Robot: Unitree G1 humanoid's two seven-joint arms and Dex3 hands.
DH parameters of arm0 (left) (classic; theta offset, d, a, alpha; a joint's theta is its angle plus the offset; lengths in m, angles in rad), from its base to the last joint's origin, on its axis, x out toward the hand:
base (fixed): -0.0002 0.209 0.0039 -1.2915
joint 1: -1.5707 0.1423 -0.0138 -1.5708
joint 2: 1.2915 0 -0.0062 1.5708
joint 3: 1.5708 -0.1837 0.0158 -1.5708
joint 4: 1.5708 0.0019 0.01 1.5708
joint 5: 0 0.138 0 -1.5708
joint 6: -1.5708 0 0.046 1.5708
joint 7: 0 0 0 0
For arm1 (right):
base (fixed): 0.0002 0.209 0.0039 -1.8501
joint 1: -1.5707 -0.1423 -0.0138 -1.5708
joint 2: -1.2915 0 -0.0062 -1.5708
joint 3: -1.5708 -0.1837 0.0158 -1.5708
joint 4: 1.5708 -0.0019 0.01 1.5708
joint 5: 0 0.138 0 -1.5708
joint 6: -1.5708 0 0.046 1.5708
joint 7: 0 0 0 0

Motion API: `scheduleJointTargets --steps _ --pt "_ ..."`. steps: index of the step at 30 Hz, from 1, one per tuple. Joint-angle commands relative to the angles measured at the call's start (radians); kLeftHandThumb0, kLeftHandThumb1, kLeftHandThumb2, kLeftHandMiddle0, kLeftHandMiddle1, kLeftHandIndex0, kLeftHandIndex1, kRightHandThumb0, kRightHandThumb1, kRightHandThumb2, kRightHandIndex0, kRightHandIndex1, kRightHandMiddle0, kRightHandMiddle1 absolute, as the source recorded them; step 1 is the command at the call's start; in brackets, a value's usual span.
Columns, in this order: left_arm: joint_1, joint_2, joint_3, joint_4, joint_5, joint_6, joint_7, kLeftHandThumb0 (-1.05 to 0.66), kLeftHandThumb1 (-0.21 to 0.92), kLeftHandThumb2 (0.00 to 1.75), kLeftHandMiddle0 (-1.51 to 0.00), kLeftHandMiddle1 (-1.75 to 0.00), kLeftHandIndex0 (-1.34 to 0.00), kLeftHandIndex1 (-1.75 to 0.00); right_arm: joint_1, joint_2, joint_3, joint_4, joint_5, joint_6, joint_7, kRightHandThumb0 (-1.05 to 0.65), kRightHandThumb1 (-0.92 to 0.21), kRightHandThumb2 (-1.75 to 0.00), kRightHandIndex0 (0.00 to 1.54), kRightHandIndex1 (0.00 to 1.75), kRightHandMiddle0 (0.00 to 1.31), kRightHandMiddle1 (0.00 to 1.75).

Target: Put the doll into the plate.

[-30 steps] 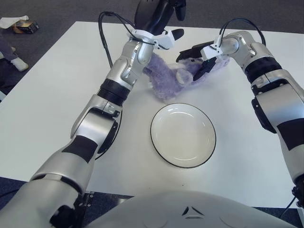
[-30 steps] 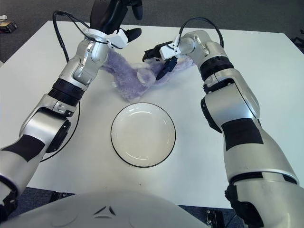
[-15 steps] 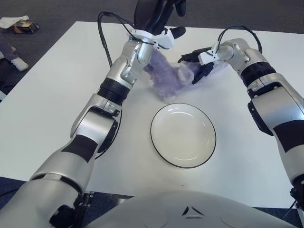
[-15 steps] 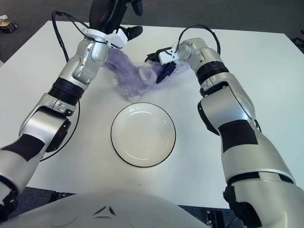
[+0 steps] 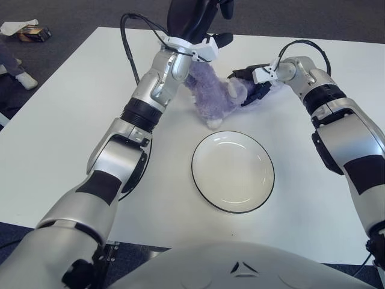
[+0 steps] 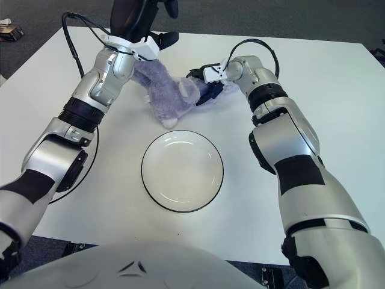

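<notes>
A fluffy purple doll (image 5: 214, 96) sits bunched up on the white table, just behind the plate (image 5: 206, 144). The plate is white with a dark rim and holds nothing. My right hand (image 5: 250, 85) reaches in from the right, its dark fingers (image 5: 257, 91) open at the doll's right end. My left hand (image 5: 201, 21) is raised at the far edge behind the doll. Its fingers (image 5: 222, 40) are closed and hold nothing, while the doll's left side leans against the left wrist (image 5: 174, 63).
A black cable (image 5: 131, 45) loops off the left forearm, and another dark loop (image 5: 146, 171) lies on the table under that arm. A small box and some paper (image 5: 27, 31) lie on the floor beyond the table's far left corner.
My right hand has moved down onto the doll, whose shape has changed little. The plate has stayed put.
</notes>
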Motion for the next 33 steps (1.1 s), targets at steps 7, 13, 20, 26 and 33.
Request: scheduleJointTargets --steps 7,13,20,26,33 --pt "-0.023 0.018 0.005 0.007 0.002 -0.024 0.007 -0.49 0.31 1.33 -1.26 -1.75 -0.62 -1.74 0.079 -0.009 0.016 0.01 -0.035 0.06 -0.102 -0.85 -0.9 -0.23 0.19 0.61 0.0 0.54" --pt "-0.02 0.025 0.008 0.005 0.0 -0.033 0.004 -0.49 0.3 1.34 -1.26 -1.75 -0.63 -1.75 0.112 0.0 0.0 0.001 -0.031 0.111 -0.246 -0.32 -0.61 -0.76 0.52 1.3 0.14 1.51" --pt "-0.011 0.037 0.014 -0.004 -0.006 -0.047 0.002 -0.49 0.29 1.35 -1.25 -1.75 -0.64 -1.75 0.167 0.018 -0.076 -0.018 0.031 0.161 -0.391 -0.03 -0.2 -1.31 0.86 1.31 0.53 1.73" --pt "-0.012 0.059 0.02 0.0 -0.009 -0.074 0.009 -0.51 0.26 1.39 -1.24 -1.75 -0.66 -1.75 0.199 0.017 -0.093 -0.032 0.031 0.147 -0.494 0.0 -0.08 -1.5 0.88 1.47 0.58 1.74" --pt "-0.004 0.092 0.056 -0.026 -0.02 -0.084 0.013 -0.55 0.17 1.5 -1.26 -1.75 -0.74 -1.75 0.232 0.0 -0.087 -0.067 0.017 0.119 -0.576 0.0 -0.09 -1.52 0.84 1.57 0.56 1.75"
